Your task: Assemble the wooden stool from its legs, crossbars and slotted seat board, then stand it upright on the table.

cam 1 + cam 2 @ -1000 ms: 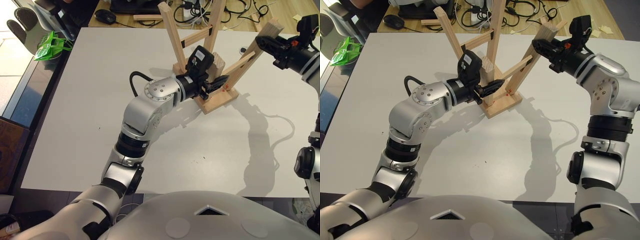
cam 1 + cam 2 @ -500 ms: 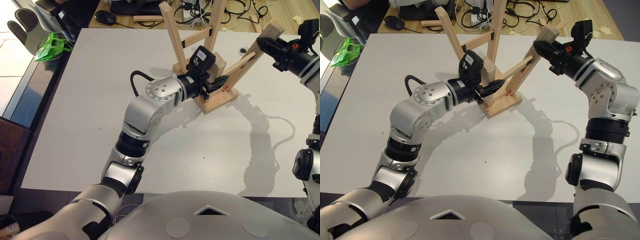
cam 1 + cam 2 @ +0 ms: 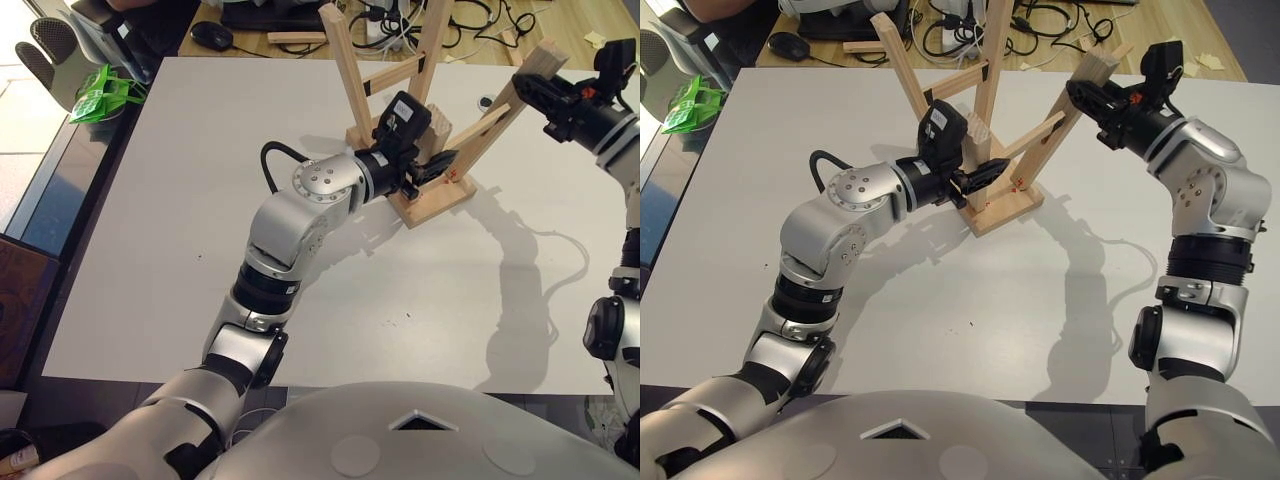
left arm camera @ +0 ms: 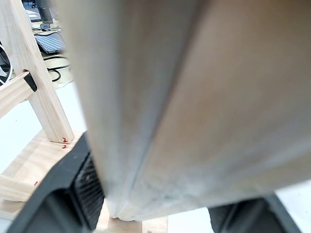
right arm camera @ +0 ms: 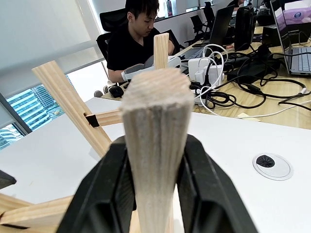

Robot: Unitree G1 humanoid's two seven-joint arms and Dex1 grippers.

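The wooden stool lies upside down, its seat board flat on the white table and its legs pointing up. My left gripper is shut on one leg well above the board, dark fingers on either side of it. The right leg leans outward, and my right gripper is shut on its top end. A crossbar joins the two far legs; another crossbar runs to the right leg.
A cable grommet sits in the table behind the stool. Beyond the far edge lie a loose wooden bar, a mouse and cables. A green bag hangs off the far left corner. The near half of the table is bare.
My right wrist has shifted slightly left and toward the near edge while holding the leg's end. The left arm and the seat board have kept still.
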